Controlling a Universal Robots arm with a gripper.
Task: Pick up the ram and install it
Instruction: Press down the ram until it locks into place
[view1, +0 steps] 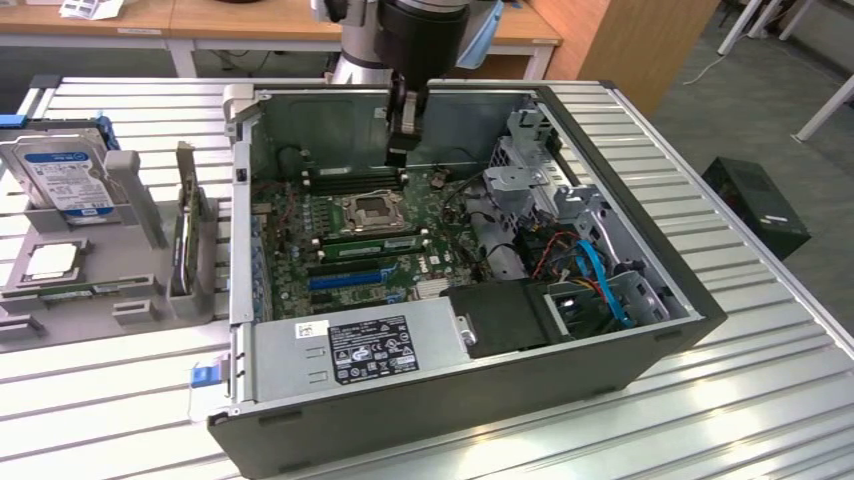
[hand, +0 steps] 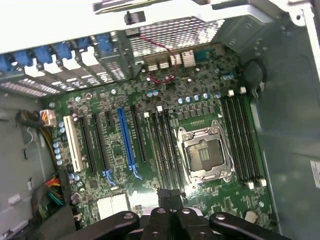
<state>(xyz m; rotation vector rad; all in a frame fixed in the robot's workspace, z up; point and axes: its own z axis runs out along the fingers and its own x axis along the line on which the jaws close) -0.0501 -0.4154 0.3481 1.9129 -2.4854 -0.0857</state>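
Note:
A long thin green stick, which I take for the ram (view1: 367, 247), lies along a memory slot on the near side of the CPU socket (view1: 370, 211) in the exterior view. My gripper (view1: 399, 150) hangs above the motherboard (view1: 300, 255), over the near bank of memory slots (view1: 354, 180) and well clear of the board. Its black fingertips (hand: 163, 194) stand close together, and no green stick shows between them. In the wrist view, black memory slots (hand: 240, 140) run on both sides of the bare socket (hand: 206, 152).
The open computer case (view1: 641, 350) holds a power supply (view1: 367, 350), drive cages (view1: 534, 180) and blue cables (view1: 601, 280). A grey rack (view1: 140, 200) at the exterior view's left carries a hard drive (view1: 64, 175) and an upright card (view1: 187, 230). Blue and white expansion slots (hand: 125, 140) cross the board.

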